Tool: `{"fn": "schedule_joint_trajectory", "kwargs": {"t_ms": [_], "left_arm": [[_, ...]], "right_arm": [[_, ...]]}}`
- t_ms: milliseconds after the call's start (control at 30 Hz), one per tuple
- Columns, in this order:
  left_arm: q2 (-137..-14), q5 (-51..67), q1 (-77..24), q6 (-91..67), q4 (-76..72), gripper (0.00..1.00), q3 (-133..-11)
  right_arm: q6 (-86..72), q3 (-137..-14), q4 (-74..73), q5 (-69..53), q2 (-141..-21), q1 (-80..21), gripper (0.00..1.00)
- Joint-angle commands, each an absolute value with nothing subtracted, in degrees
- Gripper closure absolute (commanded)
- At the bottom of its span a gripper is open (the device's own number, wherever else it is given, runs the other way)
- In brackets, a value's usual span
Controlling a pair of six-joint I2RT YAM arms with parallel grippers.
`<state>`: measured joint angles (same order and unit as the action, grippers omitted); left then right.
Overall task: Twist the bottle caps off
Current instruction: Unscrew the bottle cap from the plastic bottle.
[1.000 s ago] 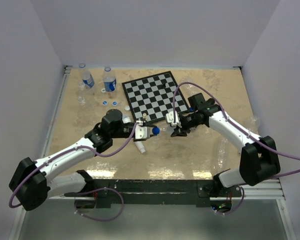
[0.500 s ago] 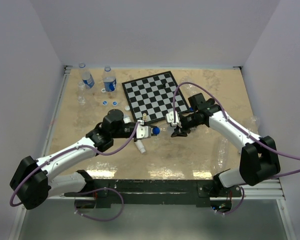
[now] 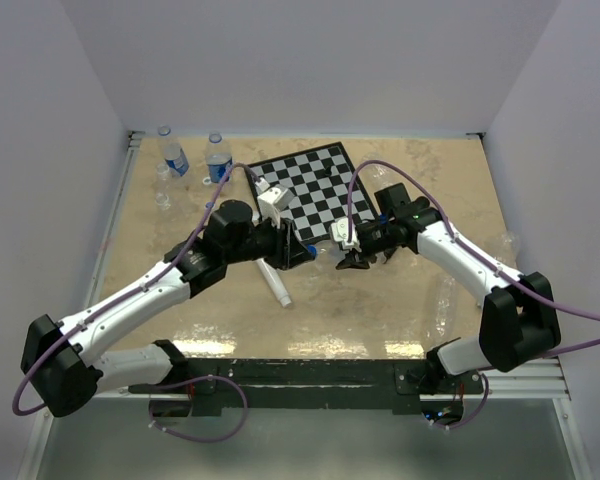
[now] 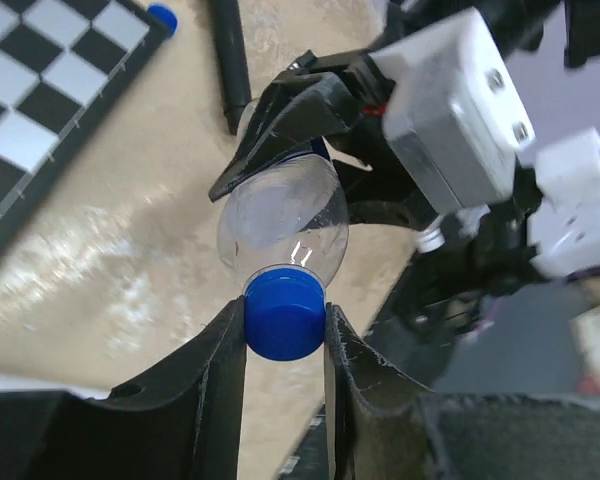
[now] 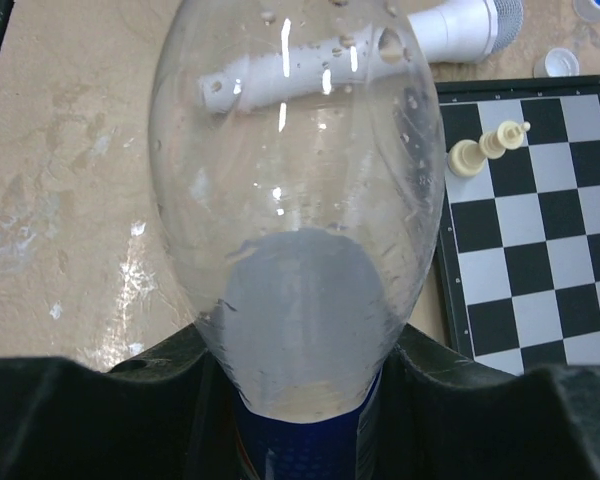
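Blue cap pinched in left gripper — bottle held by right gripper.

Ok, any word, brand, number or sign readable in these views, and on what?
No text is readable in any view.
Blue label band on the clear plastic bottle in the right pincer: only its edge shows, no print legible.
Blue-labelled clear bottle at the back corner and the blue-labelled clear bottle beside it: labels too small, blurred.
Blue screw cap in the left pincer: plain.
Black-and-white chessboard: no markings seen.
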<state>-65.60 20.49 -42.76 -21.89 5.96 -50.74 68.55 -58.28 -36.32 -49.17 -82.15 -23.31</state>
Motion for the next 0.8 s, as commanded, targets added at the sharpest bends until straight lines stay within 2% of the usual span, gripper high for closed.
{"fn": "schedule_joint_trajectory", "kwargs": {"t_ms": [0,500,700,767], "left_arm": [[-65.04,14.67,-41.31,-53.85,10.47,1.00,-55.29],[-66.88,13.89,-41.40,-57.74,7.21,1.00,-54.76],[-66.88,17.04,-41.31,-61.17,4.31,1.00,-54.41],[-66.80,17.58,-41.31,-61.61,4.13,0.82,-54.32]], "right_arm": [[69.61,-59.24,-38.58,-47.64,-83.41,-23.64,0.96],[68.99,-59.06,-38.32,-47.20,-83.14,-23.64,0.96],[69.08,-59.06,-38.23,-47.11,-83.14,-23.64,0.96],[68.99,-59.15,-38.23,-47.02,-83.14,-23.64,0.96]]}}
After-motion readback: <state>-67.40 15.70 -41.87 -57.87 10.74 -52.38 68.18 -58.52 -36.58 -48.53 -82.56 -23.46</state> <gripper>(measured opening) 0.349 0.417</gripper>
